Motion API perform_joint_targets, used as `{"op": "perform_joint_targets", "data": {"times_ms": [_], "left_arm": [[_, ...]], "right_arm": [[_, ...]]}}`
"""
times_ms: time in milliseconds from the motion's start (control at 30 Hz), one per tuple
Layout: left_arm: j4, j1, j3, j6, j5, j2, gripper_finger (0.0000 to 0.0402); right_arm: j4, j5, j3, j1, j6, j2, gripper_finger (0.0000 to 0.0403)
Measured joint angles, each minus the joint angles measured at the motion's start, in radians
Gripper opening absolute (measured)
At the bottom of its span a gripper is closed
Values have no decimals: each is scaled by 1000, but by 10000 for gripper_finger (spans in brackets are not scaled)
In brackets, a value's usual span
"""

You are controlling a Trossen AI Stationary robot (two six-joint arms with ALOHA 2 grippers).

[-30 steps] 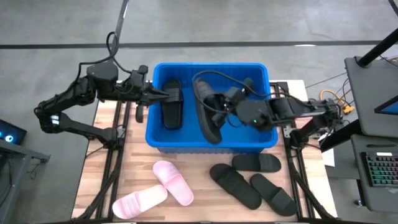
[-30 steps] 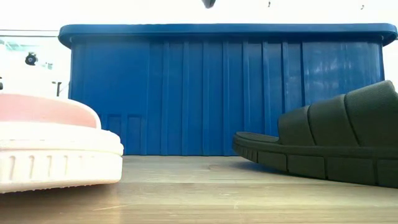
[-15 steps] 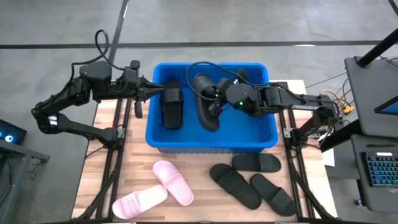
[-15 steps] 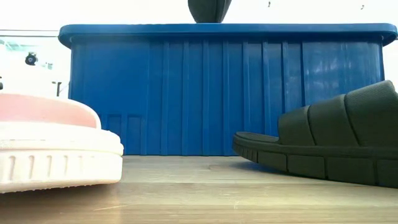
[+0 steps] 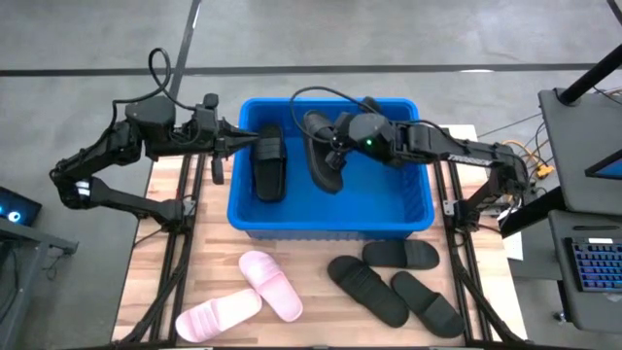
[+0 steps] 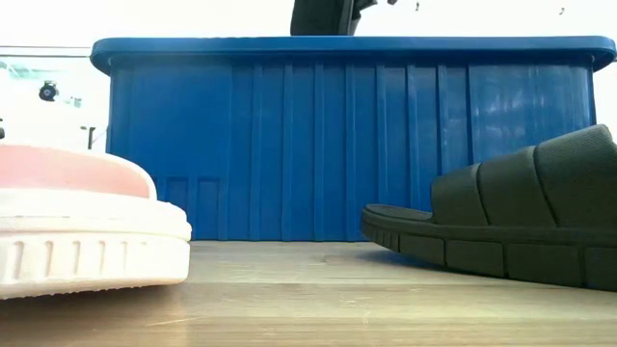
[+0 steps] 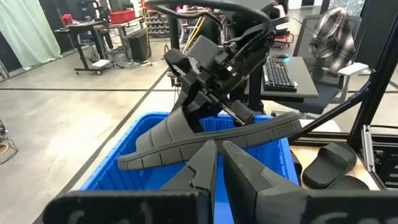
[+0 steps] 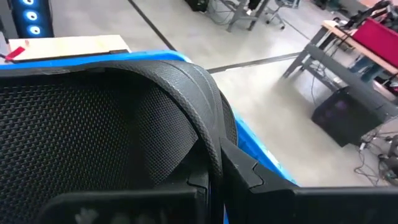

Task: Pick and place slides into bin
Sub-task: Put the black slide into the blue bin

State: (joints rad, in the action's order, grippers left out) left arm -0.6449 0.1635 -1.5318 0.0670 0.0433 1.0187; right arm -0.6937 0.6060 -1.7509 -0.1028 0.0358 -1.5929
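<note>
The blue bin point(image 5: 408, 209) stands at the table's far middle and fills the low view as the bin point(image 6: 347, 145). One black slide point(image 5: 269, 165) lies inside it near the left wall. My right gripper point(image 5: 340, 151) is shut on a second black slide point(image 5: 323, 160), held over the bin's far half. That slide point(image 6: 323, 14) also pokes above the rim in the low view. My left gripper point(image 5: 251, 146) is shut on nothing at the bin's left rim, pointing toward the held slide point(image 7: 186, 140). My right gripper pinches the slide's wide strap at its edge point(image 8: 208, 134) between its two fingers. It reaches in from the table's right, slanting down. The slide hangs tilted below the fingers with its sole point(image 7: 161, 149) clear of the bin's floor.
Two pale pink slides point(image 5: 270, 282) point(image 5: 219, 316) lie on the near left of the table. Three black slides point(image 5: 400, 255) point(image 5: 367, 290) point(image 5: 428, 303) lie on the near right. In the low view a pink slide point(image 6: 87, 222) and a black slide point(image 6: 511, 222) lie before the bin.
My right gripper has carried the black slide toward the bin's far side and sunk a little, rolling as it went. The slide has swung with it, and more of it now shows above the rim. My right gripper stays shut on it.
</note>
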Motion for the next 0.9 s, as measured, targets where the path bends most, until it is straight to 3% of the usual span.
{"op": "perform_joint_targets", "data": {"times_ms": [500, 900], "left_arm": [[-2, 0, 0, 56, 80, 1, 11], [-46, 0, 1, 71, 286, 11, 11]], "right_arm": [[95, -11, 9, -54, 225, -72, 12], [99, -6, 9, -98, 283, -158, 12]]}}
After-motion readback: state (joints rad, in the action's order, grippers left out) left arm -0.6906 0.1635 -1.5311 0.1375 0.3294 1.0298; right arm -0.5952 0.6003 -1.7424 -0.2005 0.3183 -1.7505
